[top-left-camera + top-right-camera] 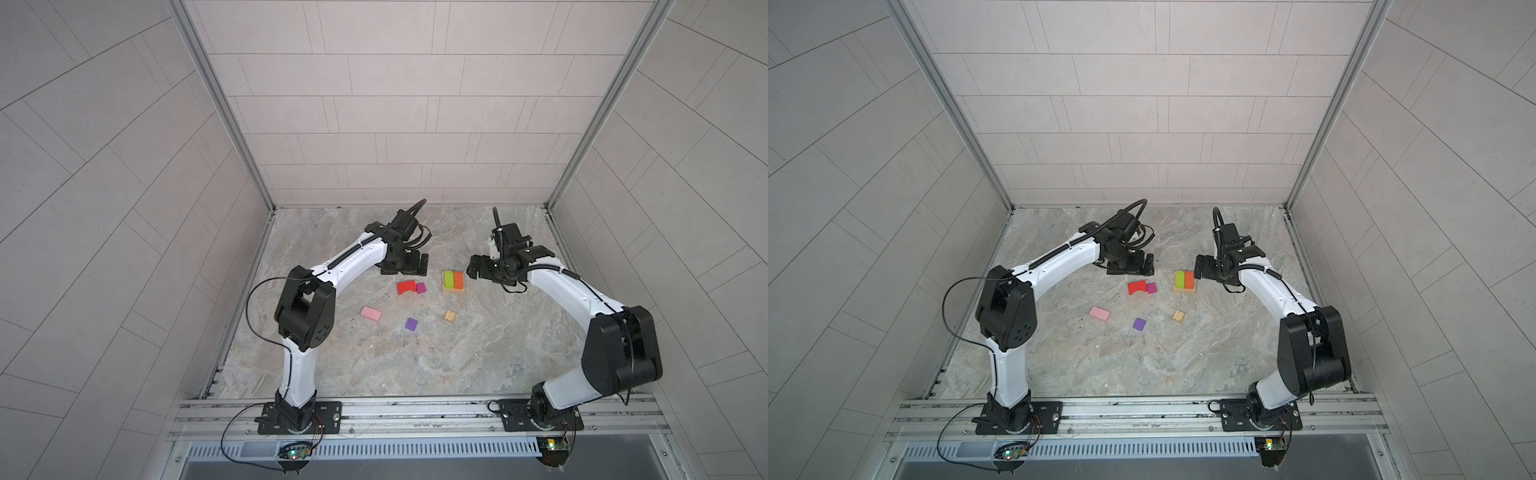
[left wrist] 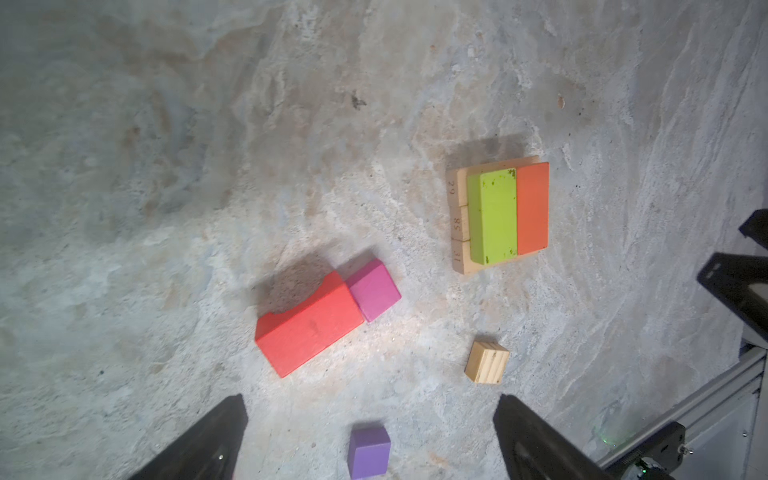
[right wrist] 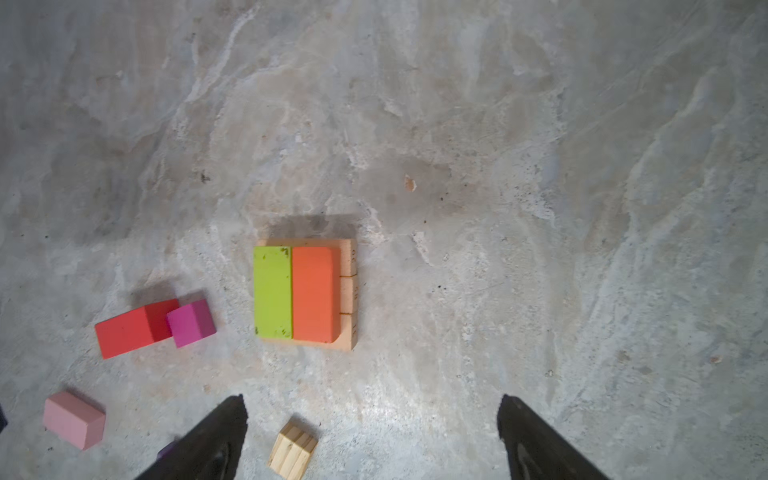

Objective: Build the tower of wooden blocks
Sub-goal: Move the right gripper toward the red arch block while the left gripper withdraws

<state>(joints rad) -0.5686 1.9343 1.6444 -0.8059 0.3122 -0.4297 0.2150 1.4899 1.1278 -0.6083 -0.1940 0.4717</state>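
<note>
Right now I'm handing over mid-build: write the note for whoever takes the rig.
Left end effector: open, empty.
Right end effector: open, empty, just right of the stack in both top views.
Done: lime green block and orange block lie side by side on the tan base.
Loose on the table: red arch touching the magenta cube, pink block, purple cube, small tan block.
Left: stack those five.

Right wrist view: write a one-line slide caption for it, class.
Open right pincer; lime green block and orange block side by side on tan bars, red arch touching magenta cube.
</note>
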